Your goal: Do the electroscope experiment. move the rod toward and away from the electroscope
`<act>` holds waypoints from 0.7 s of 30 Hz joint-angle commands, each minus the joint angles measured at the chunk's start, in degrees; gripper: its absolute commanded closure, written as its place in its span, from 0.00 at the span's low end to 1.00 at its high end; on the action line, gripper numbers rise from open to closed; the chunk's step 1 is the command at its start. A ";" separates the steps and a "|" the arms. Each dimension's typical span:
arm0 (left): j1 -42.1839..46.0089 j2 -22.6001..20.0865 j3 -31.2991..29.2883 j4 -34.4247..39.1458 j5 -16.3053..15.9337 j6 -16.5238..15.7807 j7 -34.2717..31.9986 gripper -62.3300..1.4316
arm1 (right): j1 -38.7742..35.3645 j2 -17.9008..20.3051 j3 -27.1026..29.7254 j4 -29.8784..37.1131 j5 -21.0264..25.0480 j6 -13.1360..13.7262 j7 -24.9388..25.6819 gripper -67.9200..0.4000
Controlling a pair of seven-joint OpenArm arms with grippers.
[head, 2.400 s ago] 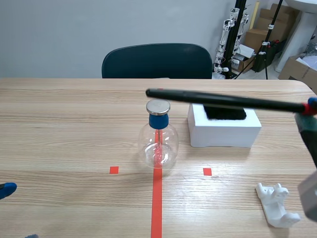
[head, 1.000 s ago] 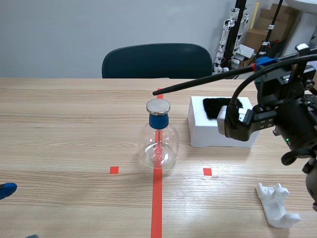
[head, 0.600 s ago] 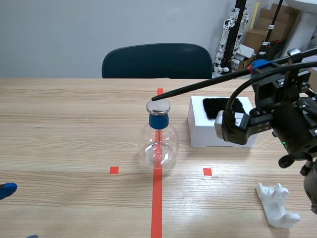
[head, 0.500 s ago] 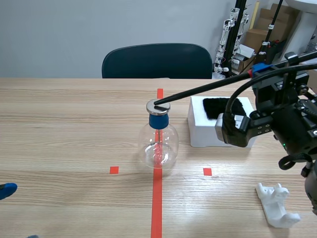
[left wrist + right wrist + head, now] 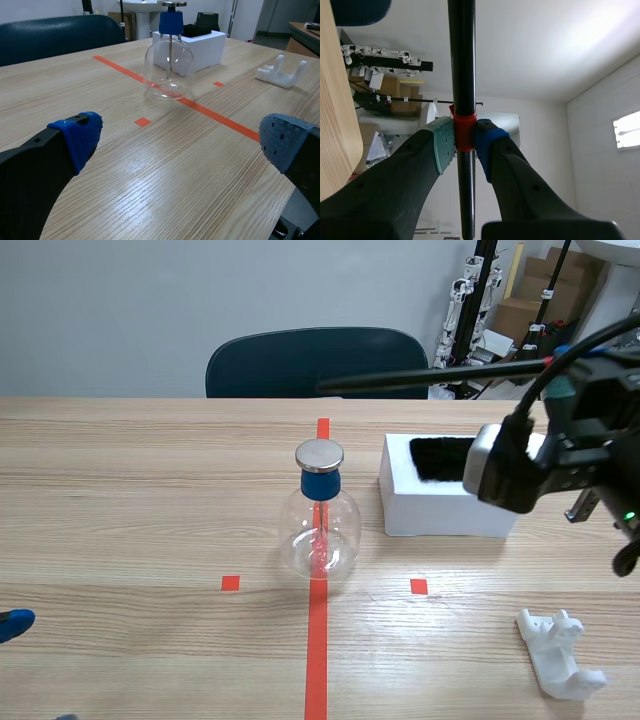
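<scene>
The right claw (image 5: 465,145) pinches a long black rod (image 5: 430,376) at its red band. The rod lies nearly level across the frame's upper right, its tip above and apart from the clear glass flask electroscope with a blue neck (image 5: 320,525), mid-frame on the wooden worktop (image 5: 120,500). The left claw (image 5: 182,142) is spread, at the lower left.
</scene>
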 commanded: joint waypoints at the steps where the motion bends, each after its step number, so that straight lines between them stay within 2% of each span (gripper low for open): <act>1: 0.13 -0.50 -0.07 0.92 -0.52 -0.15 -2.49 0.00 | -3.04 1.05 3.58 3.91 0.79 -0.94 0.22 0.94; 6: 0.15 -0.50 -0.07 0.92 -0.52 -0.15 -2.49 0.00 | -15.72 0.68 13.18 12.24 5.25 -1.90 2.58 0.94; 9: 0.15 -0.50 -0.07 0.92 -0.33 -0.15 -2.51 0.00 | -23.89 -0.92 17.88 15.69 6.88 -5.16 5.25 0.94; 12: 0.15 -0.50 -0.07 0.92 -0.33 -0.15 -2.51 0.00 | -32.09 -4.20 21.40 17.35 7.04 -8.41 10.05 0.94; 16: 0.15 -0.50 -0.07 0.92 -0.33 -0.15 -2.51 0.00 | -39.98 -7.74 23.17 17.51 8.20 -11.56 16.33 0.94; 21: 0.15 -0.50 -0.07 0.92 -0.28 -0.15 -2.51 0.00 | -47.74 -8.37 23.34 17.51 11.54 -14.38 23.80 0.94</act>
